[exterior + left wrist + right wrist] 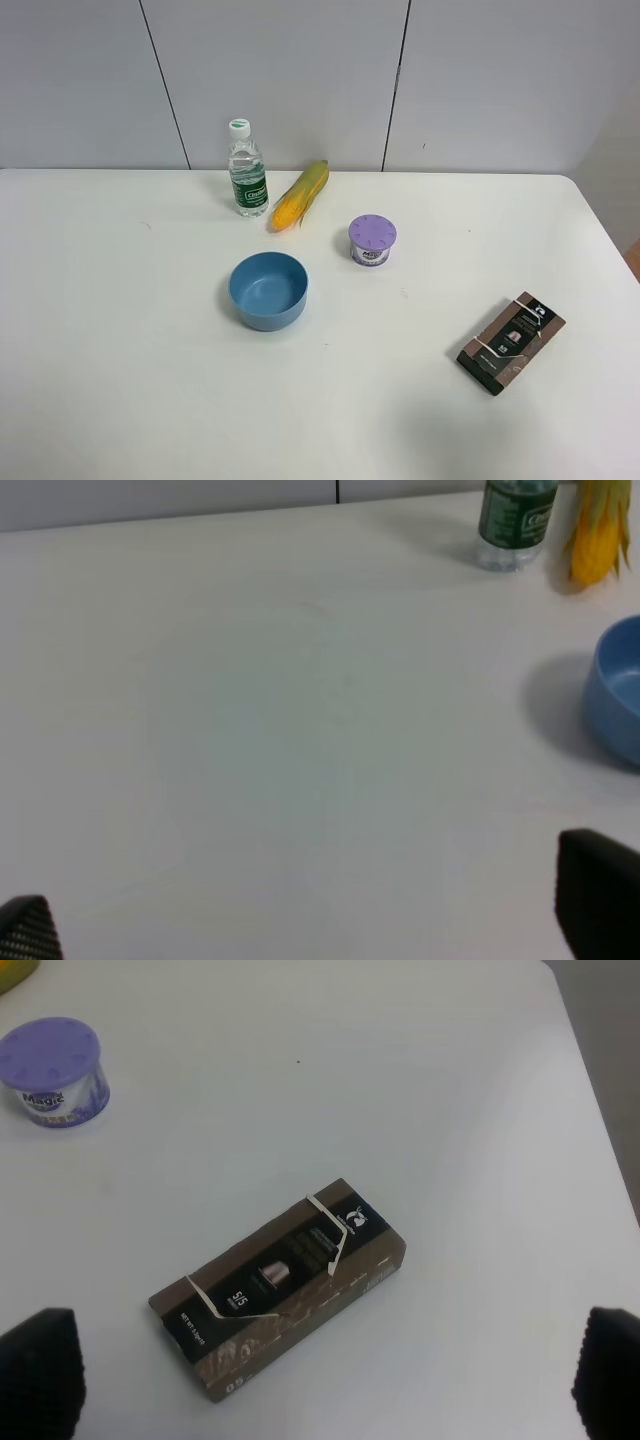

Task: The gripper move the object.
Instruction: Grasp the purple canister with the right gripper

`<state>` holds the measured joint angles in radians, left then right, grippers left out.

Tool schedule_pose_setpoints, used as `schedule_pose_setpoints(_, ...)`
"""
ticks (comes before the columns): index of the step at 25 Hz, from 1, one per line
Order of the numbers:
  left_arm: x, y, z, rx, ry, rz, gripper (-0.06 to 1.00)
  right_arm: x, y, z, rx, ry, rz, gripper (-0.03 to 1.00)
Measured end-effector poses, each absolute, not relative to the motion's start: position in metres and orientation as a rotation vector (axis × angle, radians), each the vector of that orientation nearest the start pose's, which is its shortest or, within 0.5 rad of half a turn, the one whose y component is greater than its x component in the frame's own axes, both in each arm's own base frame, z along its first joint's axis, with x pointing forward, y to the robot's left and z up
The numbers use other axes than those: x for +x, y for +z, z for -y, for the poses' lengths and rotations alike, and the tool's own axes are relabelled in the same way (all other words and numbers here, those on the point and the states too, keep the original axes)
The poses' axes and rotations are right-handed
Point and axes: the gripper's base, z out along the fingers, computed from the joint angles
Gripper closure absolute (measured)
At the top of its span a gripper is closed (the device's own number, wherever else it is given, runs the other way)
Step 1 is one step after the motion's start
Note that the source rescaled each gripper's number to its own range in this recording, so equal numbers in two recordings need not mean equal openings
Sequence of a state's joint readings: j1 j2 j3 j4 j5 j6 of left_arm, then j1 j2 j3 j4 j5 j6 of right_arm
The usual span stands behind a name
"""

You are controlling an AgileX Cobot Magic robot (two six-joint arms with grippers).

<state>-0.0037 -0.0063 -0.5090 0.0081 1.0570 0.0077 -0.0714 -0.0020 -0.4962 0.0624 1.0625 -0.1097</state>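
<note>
The object, a small round tub with a lilac lid (372, 240), stands upright on the white table right of the blue bowl; it also shows in the right wrist view (54, 1072). No arm shows in the exterior view. My left gripper (320, 925) is open, its dark fingertips (600, 895) wide apart over bare table. My right gripper (325, 1380) is open and empty, its fingertips (40, 1370) wide apart, hovering near the brown packet, well away from the tub.
A blue bowl (268, 290) sits mid-table. A water bottle (247, 170) and a corn cob (300, 195) stand behind it near the wall. A brown flat packet (511, 342) lies at the right front. The table's right edge (610, 240) is close to it.
</note>
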Motion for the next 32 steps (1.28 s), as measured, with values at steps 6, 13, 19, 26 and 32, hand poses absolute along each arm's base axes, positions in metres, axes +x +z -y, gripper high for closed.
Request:
schedule_pose_setpoints(6, -0.0068, 0.28, -0.0007, 0.011, 0.012, -2.025, -0.06, -0.0045, 0.2762, -0.0053, -0.042, -0.038, -2.046, -0.03)
schedule_pose_setpoints(13, -0.0068, 0.28, -0.0007, 0.011, 0.012, -2.025, -0.06, -0.0045, 0.2762, -0.0053, -0.042, -0.038, -2.046, -0.03)
schedule_pose_setpoints(19, -0.0068, 0.28, -0.0007, 0.011, 0.012, -2.025, -0.06, -0.0045, 0.2762, -0.0053, -0.041, -0.038, -2.046, -0.03)
schedule_pose_setpoints(26, -0.0068, 0.28, -0.0007, 0.011, 0.012, -2.025, -0.06, -0.0045, 0.2762, -0.0057, -0.041, -0.032, -2.046, -0.03)
schedule_pose_setpoints(32, -0.0068, 0.28, -0.0007, 0.011, 0.012, -2.025, -0.06, -0.0045, 0.2762, -0.006, -0.042, -0.027, -2.046, -0.03)
